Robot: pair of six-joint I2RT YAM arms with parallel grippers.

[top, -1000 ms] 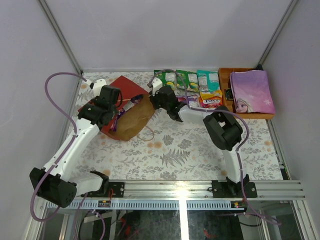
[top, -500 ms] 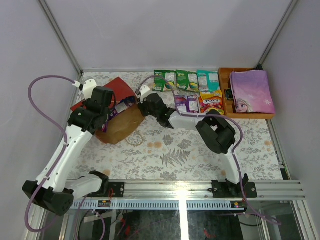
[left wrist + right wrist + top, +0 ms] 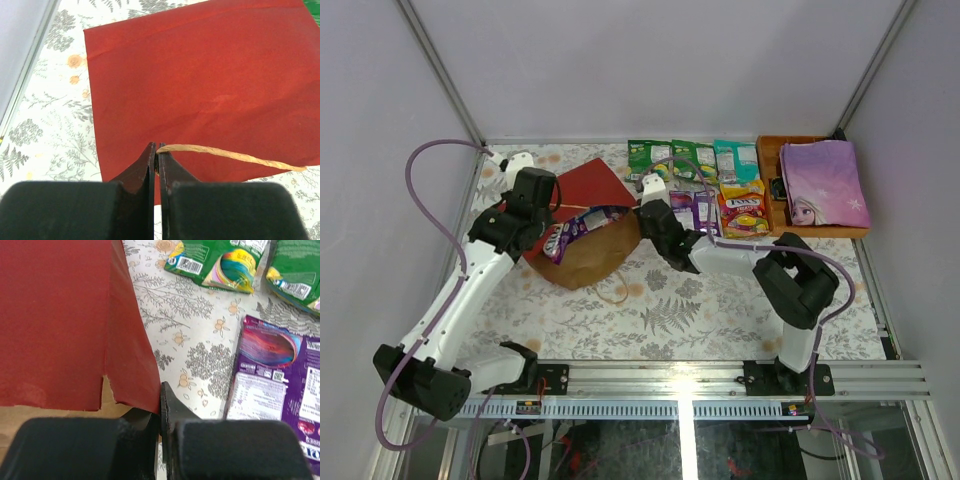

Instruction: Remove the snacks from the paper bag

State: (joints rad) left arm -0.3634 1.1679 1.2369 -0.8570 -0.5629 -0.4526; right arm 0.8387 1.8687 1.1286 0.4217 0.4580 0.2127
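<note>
The red paper bag (image 3: 588, 185) lies on its side with its brown inside (image 3: 595, 250) facing up. A purple packet (image 3: 575, 226) shows in its mouth. My left gripper (image 3: 157, 162) is shut on the bag's twisted paper handle (image 3: 230, 154) at the left side of the bag (image 3: 200, 80). My right gripper (image 3: 161, 407) is shut on the bag's torn red rim (image 3: 132, 385) at the bag's right side. Green packets (image 3: 672, 158), a teal one (image 3: 735, 160), purple ones (image 3: 695, 208) and a yellow-red one (image 3: 742, 201) lie on the table right of the bag. No larger blue bag is in view.
A wooden tray (image 3: 772, 150) at the back right holds a purple cartoon-princess book (image 3: 823, 183). The second bag handle (image 3: 613, 292) lies loose on the floral cloth in front of the bag. Grey walls close in left, back and right.
The right gripper has shifted right with the bag, and the bag's mouth now gapes wider. The purple packet inside shows more.
</note>
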